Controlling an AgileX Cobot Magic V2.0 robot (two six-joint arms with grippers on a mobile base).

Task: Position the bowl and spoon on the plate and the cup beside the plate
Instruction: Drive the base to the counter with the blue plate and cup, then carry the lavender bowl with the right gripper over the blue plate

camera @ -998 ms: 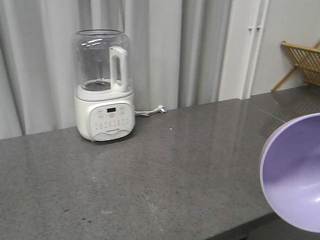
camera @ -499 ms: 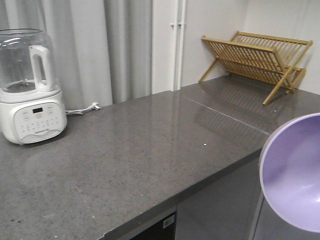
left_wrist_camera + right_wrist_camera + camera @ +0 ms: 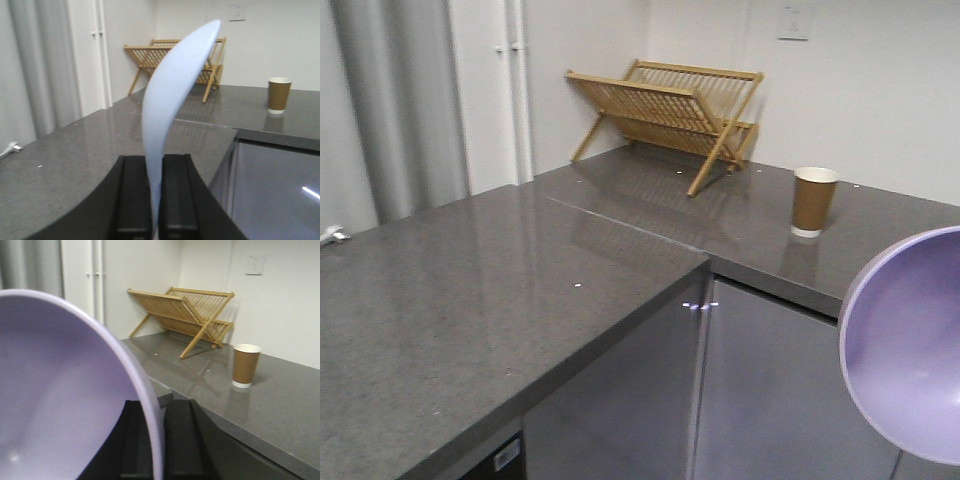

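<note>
My right gripper (image 3: 157, 410) is shut on the rim of the lavender bowl (image 3: 60, 390), which hangs in the air tilted on its side. The same bowl (image 3: 910, 350) fills the lower right of the front view. A pale blue plate (image 3: 170, 100) stands edge-on between the fingers of my left gripper (image 3: 155, 167), which is shut on it. The brown paper cup (image 3: 813, 202) stands upright on the far counter, to the right of the rack; the wrist views show the cup (image 3: 279, 95) (image 3: 245, 365) too. The spoon is out of view.
A wooden dish rack (image 3: 665, 105) stands against the back wall on the grey L-shaped counter (image 3: 470, 300). Grey cabinet fronts (image 3: 770, 400) drop below the counter's inner corner. A white power plug (image 3: 12, 147) lies at the far left.
The view has swung to the right: the white blender has left the frame, and the cup has come in. The bowl keeps its place in the view.
</note>
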